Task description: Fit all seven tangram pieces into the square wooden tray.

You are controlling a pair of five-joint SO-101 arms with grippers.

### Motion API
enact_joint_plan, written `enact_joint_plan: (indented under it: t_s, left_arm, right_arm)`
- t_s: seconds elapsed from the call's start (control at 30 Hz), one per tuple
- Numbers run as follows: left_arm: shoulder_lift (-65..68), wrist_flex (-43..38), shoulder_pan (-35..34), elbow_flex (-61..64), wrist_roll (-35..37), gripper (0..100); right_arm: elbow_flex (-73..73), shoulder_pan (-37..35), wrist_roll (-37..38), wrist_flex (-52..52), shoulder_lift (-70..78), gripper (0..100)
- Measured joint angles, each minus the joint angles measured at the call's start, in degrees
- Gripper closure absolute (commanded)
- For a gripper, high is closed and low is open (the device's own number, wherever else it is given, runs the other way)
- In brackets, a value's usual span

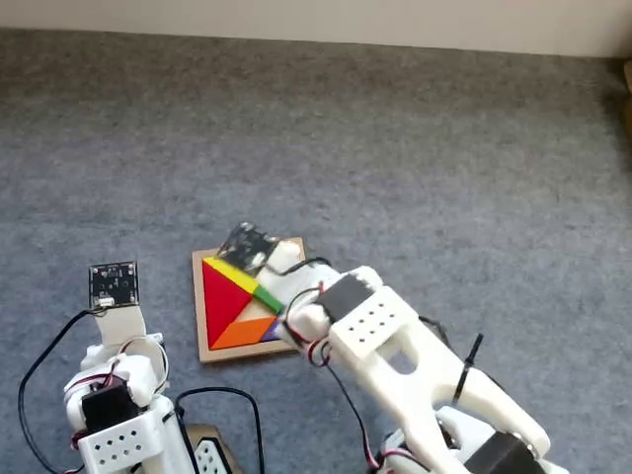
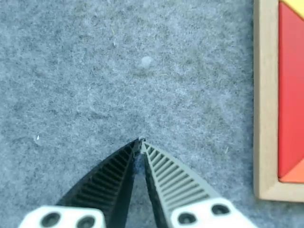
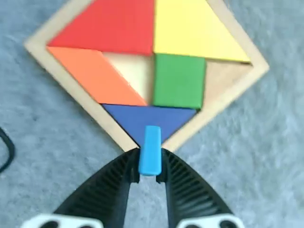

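**Desk:** What does this one show?

**Operator:** My two arms at the grey felt surface (image 1: pixel 395 138). The square wooden tray (image 1: pixel 201 326) lies flat near the surface's front edge, a little left of its middle. My right arm (image 1: pixel 395 346) hangs over the tray's right side.

**Desk:** What sits in the tray?

**Operator:** A large red triangle (image 3: pixel 109 26) and a large yellow triangle (image 3: pixel 194 31) meet edge to edge. An orange parallelogram (image 3: pixel 92 76) lies against the red one, and a green square (image 3: pixel 179 80) against the yellow one. A dark blue triangle (image 3: pixel 147 116) fills the tray corner nearest my right pincer (image 3: pixel 148 164). Pale wood shows between the orange and the green, and again between the green square and the rim.

**Desk:** And the pincers?

**Operator:** The right pincer pinches a small light blue piece (image 3: pixel 151 147), held on edge. Its far end is over the dark blue triangle's point, though I can't tell whether they touch. My left pincer (image 2: pixel 139 142) is pressed together, tip against tip. It is over bare felt just beside the tray's left rim, toward the surface's front left corner.
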Motion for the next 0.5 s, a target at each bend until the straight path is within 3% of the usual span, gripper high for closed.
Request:
enact_joint_plan:
  t_s: [0.3, 0.5]
  left_arm:
    - [0.0, 0.0, 0.0, 0.0, 0.0, 99]
    - [0.0, 0.0, 0.0, 0.0, 0.0, 99]
  right_arm:
    - [0.0, -4.4, 4.7, -11.3, 0.2, 96.5]
    - [-0.5, -4.7, 6.7, -12.5, 11.2, 96.2]
